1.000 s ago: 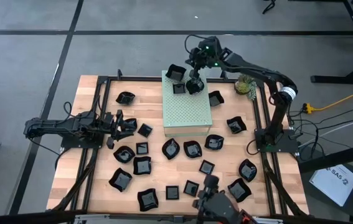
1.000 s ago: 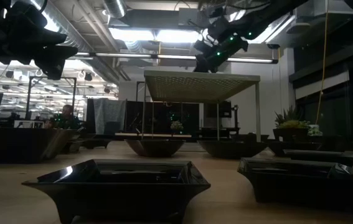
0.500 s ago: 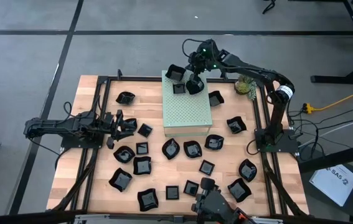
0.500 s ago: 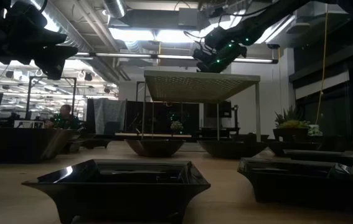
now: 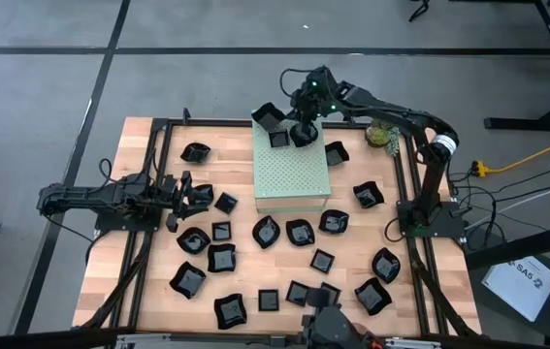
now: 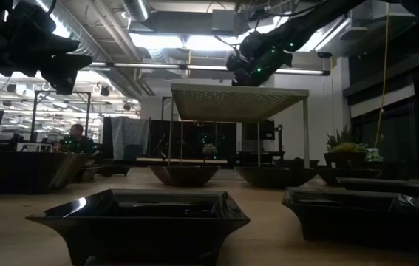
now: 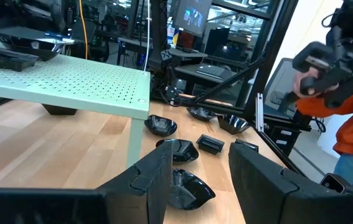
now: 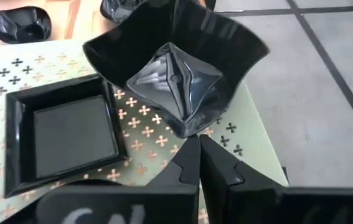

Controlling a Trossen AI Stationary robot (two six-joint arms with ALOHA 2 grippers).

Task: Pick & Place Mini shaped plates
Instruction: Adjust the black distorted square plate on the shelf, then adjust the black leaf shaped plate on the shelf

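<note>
Many small glossy black mini shaped plates lie across the wooden table [image 5: 148,291]. A wavy-rimmed plate [image 5: 268,116] [image 8: 176,68] sits on the far left corner of the pale green perforated box [image 5: 292,174], partly overhanging it. A square plate [image 5: 279,139] [image 8: 64,134] lies flat beside it. My right gripper [image 5: 299,131] [image 8: 198,155] is shut and slants down over the box's far end, its tips right at the wavy plate's near side. My left gripper [image 5: 192,194] [image 7: 201,180] waits open and level at the table's left, touching nothing. My right gripper's shut fingertips [image 8: 188,146] point slanting down at the underside of the wavy plate's near rim [image 8: 185,127]. I cannot tell whether they touch it. The plate rests on the box's corner.
Dark frame rails [image 5: 405,174] run along the table's sides. A small plant [image 5: 381,134] stands at the far right. Plates crowd the near half of the table [image 5: 299,233], and some lie just ahead of my left gripper [image 7: 185,186]. A person in orange [image 7: 350,93] is at the table's near side.
My right gripper, still shut, has shifted a little toward the box's far left corner and the wavy plate, and has tipped its fingers further down.
</note>
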